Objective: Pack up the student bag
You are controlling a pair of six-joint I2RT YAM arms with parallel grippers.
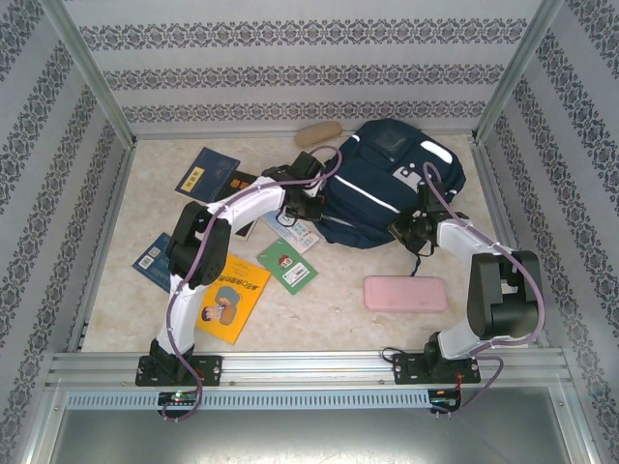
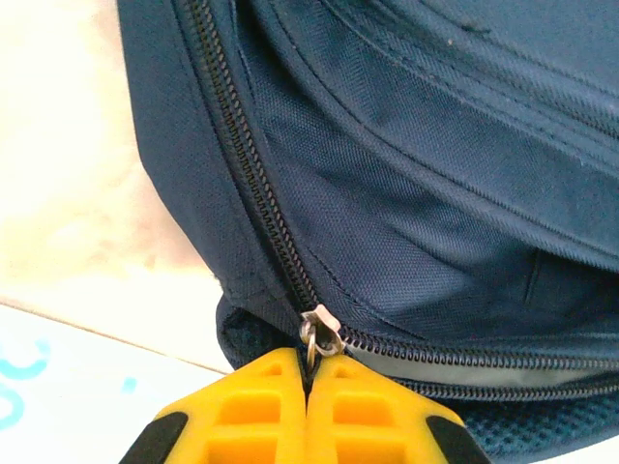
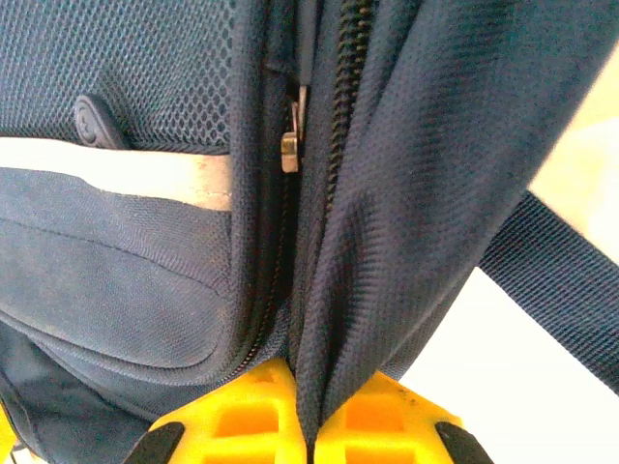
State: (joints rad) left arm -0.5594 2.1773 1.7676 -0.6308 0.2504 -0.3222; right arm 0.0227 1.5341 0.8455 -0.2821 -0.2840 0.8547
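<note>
The surface carries the bag lying flat at its far middle. Books are scattered to the bag's left, and a pink case lies nearer. The right claw is clamped on a fold of the bag's side. The left claw pinches the zip pull at the bag's corner.

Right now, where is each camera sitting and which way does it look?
Top external: above and behind the arms, looking down at the table, the student bag, books and both arms.
Left wrist: on the left arm, looking along the yellow left end effector, shut on a zipper pull.
Right wrist: on the right arm, looking along the right end effector, pinching a bag fold.
Shared: all three see the navy bag.
</note>
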